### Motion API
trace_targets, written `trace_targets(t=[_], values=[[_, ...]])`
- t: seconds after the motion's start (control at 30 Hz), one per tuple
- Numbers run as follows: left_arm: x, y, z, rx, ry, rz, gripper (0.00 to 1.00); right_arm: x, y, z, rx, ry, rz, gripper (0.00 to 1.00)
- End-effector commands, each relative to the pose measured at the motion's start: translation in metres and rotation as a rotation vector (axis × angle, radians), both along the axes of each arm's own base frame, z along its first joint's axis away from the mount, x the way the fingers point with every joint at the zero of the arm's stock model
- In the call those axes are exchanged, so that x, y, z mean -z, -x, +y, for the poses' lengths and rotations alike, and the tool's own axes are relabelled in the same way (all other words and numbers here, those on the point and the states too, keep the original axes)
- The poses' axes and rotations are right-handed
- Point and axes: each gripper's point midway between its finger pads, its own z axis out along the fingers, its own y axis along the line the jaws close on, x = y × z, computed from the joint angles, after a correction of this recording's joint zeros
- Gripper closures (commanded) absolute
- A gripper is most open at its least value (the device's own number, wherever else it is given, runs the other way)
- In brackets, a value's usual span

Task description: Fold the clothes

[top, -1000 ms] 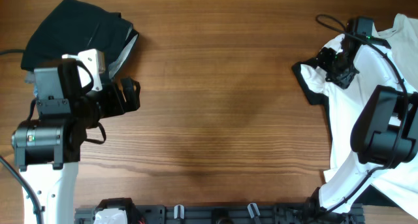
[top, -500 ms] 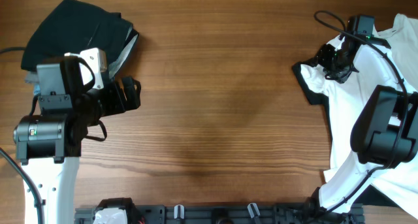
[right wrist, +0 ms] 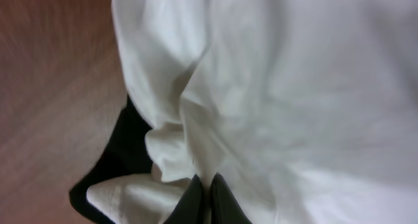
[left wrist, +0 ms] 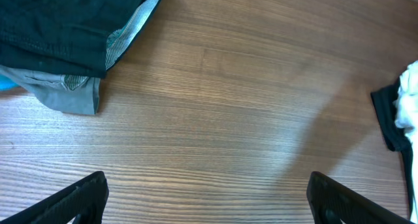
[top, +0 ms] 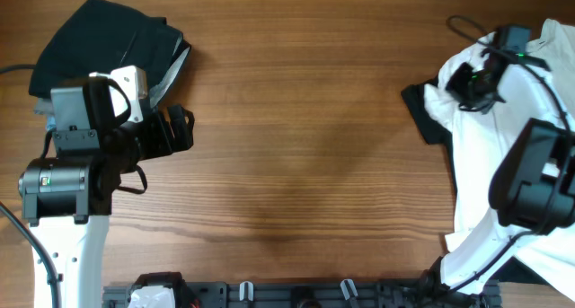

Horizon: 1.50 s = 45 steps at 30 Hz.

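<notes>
Black garment (top: 94,39) lies heaped at the table's (top: 305,164) far-left corner, the left gripper (top: 186,130) open and empty beside it. At the right edge, the right gripper (top: 473,82) pinches the crumpled white T-shirt (top: 467,164); so thin a bite may slip, or drag 2 layers together.

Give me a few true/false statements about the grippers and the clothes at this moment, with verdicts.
1. The right gripper is shut on the white T-shirt. True.
2. The black garment lies on the left arm's side of the table. True.
3. The left gripper holds the black garment. False: it is open over bare wood, holding nothing.
4. The T-shirt is neatly folded. False: it lies rumpled and unfolded.
</notes>
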Motion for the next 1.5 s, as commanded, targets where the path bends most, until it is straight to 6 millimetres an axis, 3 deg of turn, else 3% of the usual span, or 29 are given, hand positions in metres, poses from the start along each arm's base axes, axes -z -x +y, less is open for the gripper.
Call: trace_targets(t=[0.0, 0.17, 0.33, 0.43, 0.53, 0.63, 0.67, 0.7, 0.73, 0.8, 0.87, 0.97, 1.07, 1.13, 1.2, 1.23, 1.33, 1.47], values=[[-0.008, -0.003, -0.004, 0.026, -0.001, -0.024, 0.03, -0.069, -0.013, -0.038, 0.068, 0.054, -0.167, 0.96], [-0.009, -0.004, -0.004, 0.026, -0.001, -0.028, 0.01, -0.102, -0.003, -0.067, 0.128, 0.079, -0.248, 0.96], [-0.011, -0.007, -0.003, 0.026, -0.001, -0.045, 0.01, -0.112, -0.003, -0.066, 0.098, 0.066, -0.278, 0.96], [-0.012, -0.008, -0.004, 0.026, -0.001, -0.05, 0.02, -0.122, -0.009, -0.056, 0.056, 0.024, -0.325, 0.96], [-0.019, -0.008, -0.003, 0.007, 0.012, -0.065, 0.05, -0.168, -0.02, -0.037, -0.03, -0.039, -0.453, 0.96], [-0.039, -0.009, 0.0, -0.028, 0.03, -0.112, 0.05, -0.237, -0.025, -0.008, -0.131, -0.089, -0.605, 0.96], [-0.051, -0.01, 0.003, -0.037, 0.03, -0.146, 0.08, -0.268, -0.023, 0.009, -0.179, -0.094, -0.667, 0.96], [-0.06, -0.01, 0.004, -0.042, 0.029, -0.169, 0.08, -0.285, -0.022, 0.019, -0.203, -0.085, -0.699, 0.96], [-0.081, -0.008, 0.007, -0.055, 0.032, -0.225, 0.06, -0.318, -0.017, 0.047, -0.269, -0.063, -0.764, 0.96], [-0.109, -0.006, 0.007, -0.058, 0.033, -0.311, 0.06, -0.347, -0.008, 0.094, -0.361, -0.048, -0.821, 0.96], [-0.131, -0.002, 0.007, -0.056, 0.03, -0.382, 0.05, -0.357, 0.002, 0.143, -0.463, -0.054, -0.837, 0.96], [-0.154, 0.006, 0.009, -0.066, 0.017, -0.471, 0.01, -0.353, 0.025, 0.238, -0.673, -0.117, -0.811, 0.96], [-0.163, 0.015, 0.016, -0.104, -0.013, -0.51, 0.0, -0.336, 0.06, 0.329, -0.905, -0.198, -0.754, 0.95], [-0.167, 0.022, 0.023, -0.14, -0.04, -0.527, 0.0, -0.315, 0.099, 0.395, -1.075, -0.233, -0.681, 0.92], [-0.168, 0.026, 0.028, -0.162, -0.057, -0.534, 0.0, -0.296, 0.132, 0.438, -1.196, -0.225, -0.626, 0.84], [-0.169, 0.028, 0.029, -0.169, -0.063, -0.538, 0.0, -0.286, 0.146, 0.453, -1.232, -0.203, -0.601, 0.69], [-0.169, 0.029, 0.03, -0.156, -0.084, -0.539, 0.0, -0.274, 0.166, 0.472, -1.263, -0.107, -0.584, 0.45], [-0.165, 0.026, 0.025, -0.132, -0.068, -0.523, 0.0, -0.287, 0.154, 0.452, -1.158, -0.017, -0.623, 0.41]])
